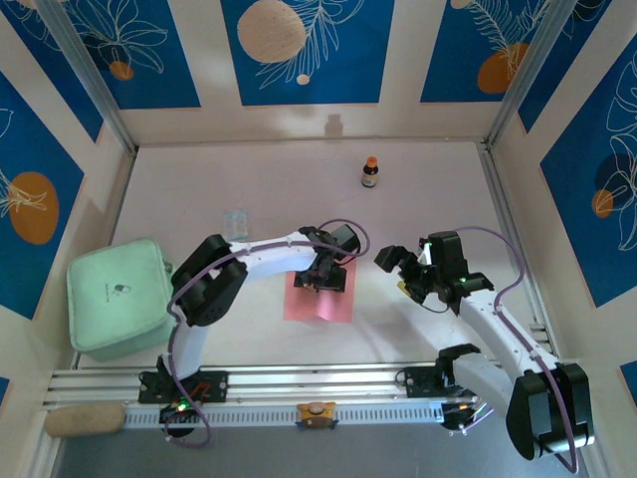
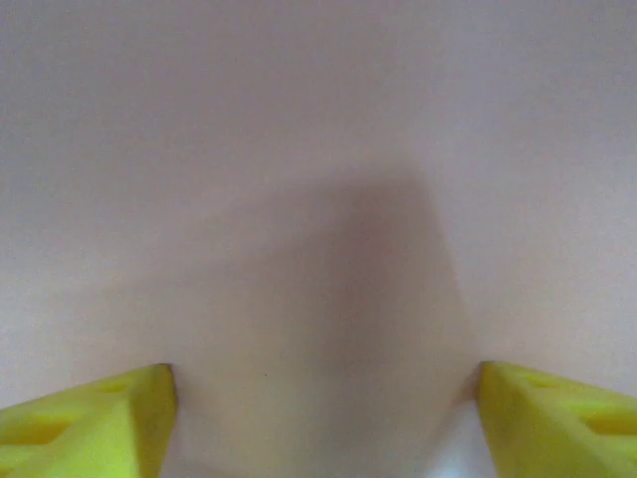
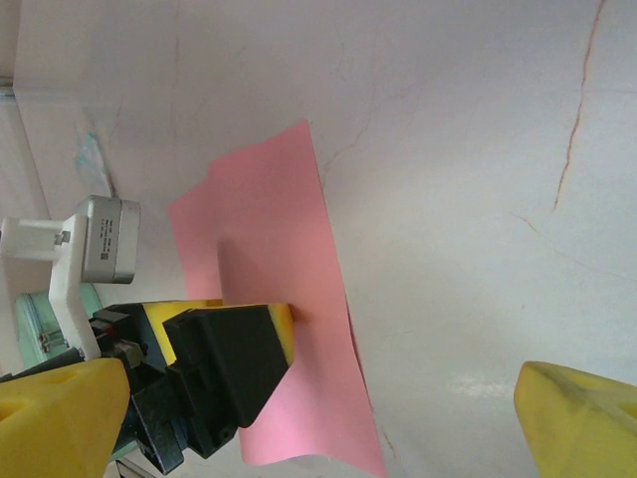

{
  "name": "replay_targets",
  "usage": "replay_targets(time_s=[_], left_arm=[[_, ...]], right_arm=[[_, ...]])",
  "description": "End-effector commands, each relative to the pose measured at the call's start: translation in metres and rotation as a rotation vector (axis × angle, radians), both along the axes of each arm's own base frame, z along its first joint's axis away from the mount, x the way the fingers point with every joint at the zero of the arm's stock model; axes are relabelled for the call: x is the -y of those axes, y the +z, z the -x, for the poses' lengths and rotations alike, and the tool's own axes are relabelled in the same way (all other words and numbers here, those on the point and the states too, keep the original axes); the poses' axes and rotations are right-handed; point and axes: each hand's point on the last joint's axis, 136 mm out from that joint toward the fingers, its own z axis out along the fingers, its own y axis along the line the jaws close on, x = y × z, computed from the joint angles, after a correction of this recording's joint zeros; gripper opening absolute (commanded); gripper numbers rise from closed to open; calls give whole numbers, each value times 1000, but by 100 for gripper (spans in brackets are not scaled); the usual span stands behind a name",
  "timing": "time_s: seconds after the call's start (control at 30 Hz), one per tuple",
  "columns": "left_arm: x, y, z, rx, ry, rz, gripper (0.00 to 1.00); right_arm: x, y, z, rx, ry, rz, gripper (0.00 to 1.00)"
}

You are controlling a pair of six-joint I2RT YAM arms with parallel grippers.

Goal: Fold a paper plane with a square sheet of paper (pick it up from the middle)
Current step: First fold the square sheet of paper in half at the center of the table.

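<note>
Thin, smooth, matt pink sheet of paper [image 1: 318, 305] on a matt white table [image 3: 478, 149] marked by fine hairline cracks. Yellow finger pads [image 2: 90, 423] look matt and rubbery. The front rail [image 1: 299, 378] is dull metal.

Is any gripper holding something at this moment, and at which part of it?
Nothing is held. The left gripper rests its fingers apart on the buckled paper. The right gripper is open beside it.

left gripper [image 1: 320, 283] overhangs paper [image 1: 320, 307]; table [image 1: 398, 334] beside clear.

pink square sheet of paper [image 1: 318, 304], buckled up in a ridge
</note>
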Motion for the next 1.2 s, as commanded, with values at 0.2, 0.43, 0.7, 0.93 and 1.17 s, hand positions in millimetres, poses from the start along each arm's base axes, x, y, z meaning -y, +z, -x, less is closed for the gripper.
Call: replay_targets(time_s=[0.2, 0.43, 0.7, 0.93, 1.17], left_arm=[[3, 23, -6, 91, 12, 94, 67], [-2, 32, -9, 138, 34, 164, 60], [1, 43, -10, 128, 64, 277, 48], [13, 76, -18, 148, 112, 513, 46], [28, 115, -30, 148, 168, 958, 42]], right_arm=[[0, 4, 2, -17, -6, -15, 100], [2, 4, 0, -26, -34, -10, 100], [6, 4, 0, -38, -55, 6, 100], [4, 16, -6, 8, -27, 10, 100], [-4, 41, -21, 90, -16, -72, 100]])
